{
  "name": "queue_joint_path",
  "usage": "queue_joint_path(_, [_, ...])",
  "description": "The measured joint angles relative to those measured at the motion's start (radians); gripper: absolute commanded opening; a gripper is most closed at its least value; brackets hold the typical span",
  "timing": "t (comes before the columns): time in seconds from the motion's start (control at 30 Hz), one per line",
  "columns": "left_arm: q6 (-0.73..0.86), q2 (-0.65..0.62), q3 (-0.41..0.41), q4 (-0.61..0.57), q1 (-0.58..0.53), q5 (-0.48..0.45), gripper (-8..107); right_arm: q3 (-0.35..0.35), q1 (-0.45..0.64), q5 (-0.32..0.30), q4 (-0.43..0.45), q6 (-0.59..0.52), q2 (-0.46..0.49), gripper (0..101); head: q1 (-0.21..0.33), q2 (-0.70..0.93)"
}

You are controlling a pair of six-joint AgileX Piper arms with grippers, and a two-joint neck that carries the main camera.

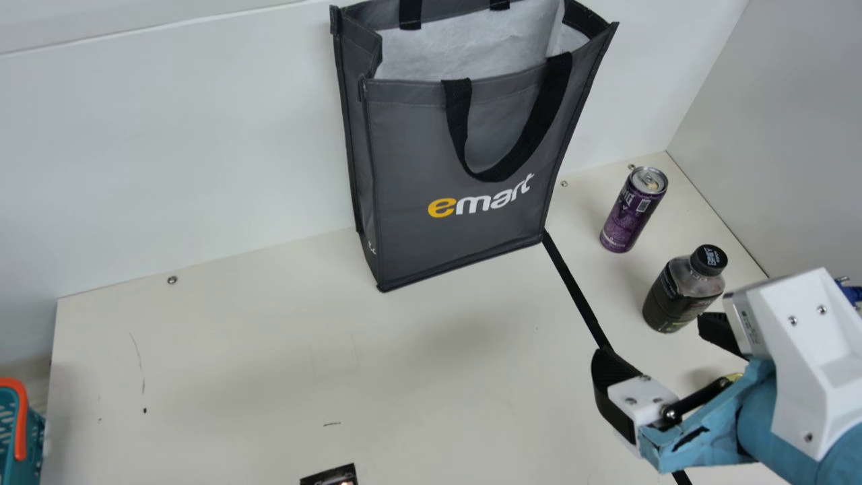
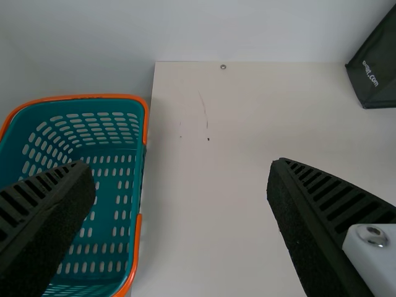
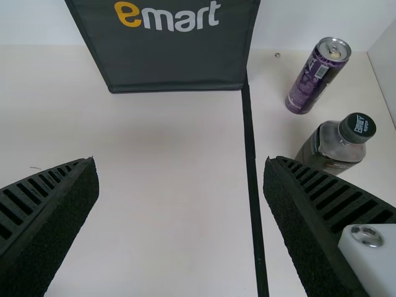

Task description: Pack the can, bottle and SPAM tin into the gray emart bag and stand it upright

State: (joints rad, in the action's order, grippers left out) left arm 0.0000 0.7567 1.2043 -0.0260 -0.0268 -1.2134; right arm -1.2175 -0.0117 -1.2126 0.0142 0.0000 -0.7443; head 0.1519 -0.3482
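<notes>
Black right fingers (image 1: 611, 380), spread apart, above table (image 1: 256, 364)

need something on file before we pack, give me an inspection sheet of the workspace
surface: cream table with a thin scuff, a dark speck and a black strip
job's things: gray emart bag upright, mouth open; can and bottle upright outside it
clutter: teal basket beside the table's left edge; dark item cut off at the main view's bottom edge, cannot tell what
grippers: left gripper and right gripper open, nothing held
cables: nothing certain; blue piece at the main view's right edge, maybe a connector
surroundings: white wall behind the bag
</notes>
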Motion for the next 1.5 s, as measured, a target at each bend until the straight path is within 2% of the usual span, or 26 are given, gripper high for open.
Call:
queue_joint_path(0.83, [0.000, 0.000, 0.000, 0.000, 0.000, 0.000, 90, -0.011, -0.005, 0.004, 0.002, -0.010, -0.014, 95, 0.000, 0.000])
queue_joint_path(1.5, [0.000, 0.000, 0.000, 0.000, 0.000, 0.000, 90, -0.095, 0.019, -0.009, 0.005, -0.060, -0.069, 95, 0.000, 0.000])
